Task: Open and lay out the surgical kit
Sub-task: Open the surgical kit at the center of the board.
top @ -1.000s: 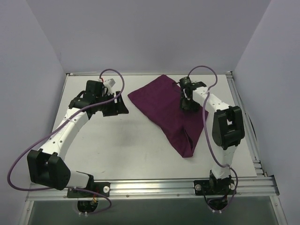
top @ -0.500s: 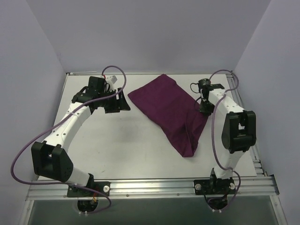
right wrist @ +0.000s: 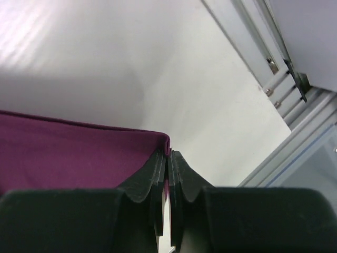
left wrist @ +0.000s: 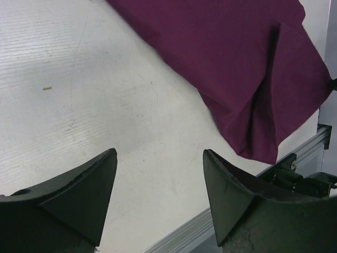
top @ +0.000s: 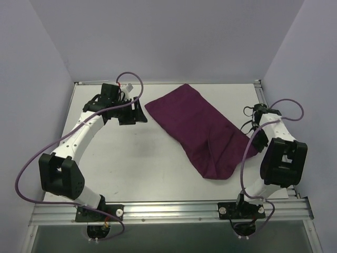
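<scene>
Cloth wrap (top: pixel 200 126) corner pinched by right end effector (right wrist: pixel 168 156), wrist view only; left end effector (left wrist: pixel 159 154) spread.

Top cam sits high, above & behind my arm bases, facing fwd and down: whole table (top: pixel 131 158) in frame, both arms, walls at the back. L wrist cam rides low over the table, looking past the left gripper (left wrist: pixel 159 158) across the surface twd the cloth wrap (left wrist: pixel 237 68) & the alu frame (left wrist: pixel 305 146) beyond. R wrist cam is v. close in, right gripper (right wrist: pixel 168 158) filling the btm, facing table surface & frame edge. All 3 views share the cloth wrap; R cam gets only one corner.
</scene>
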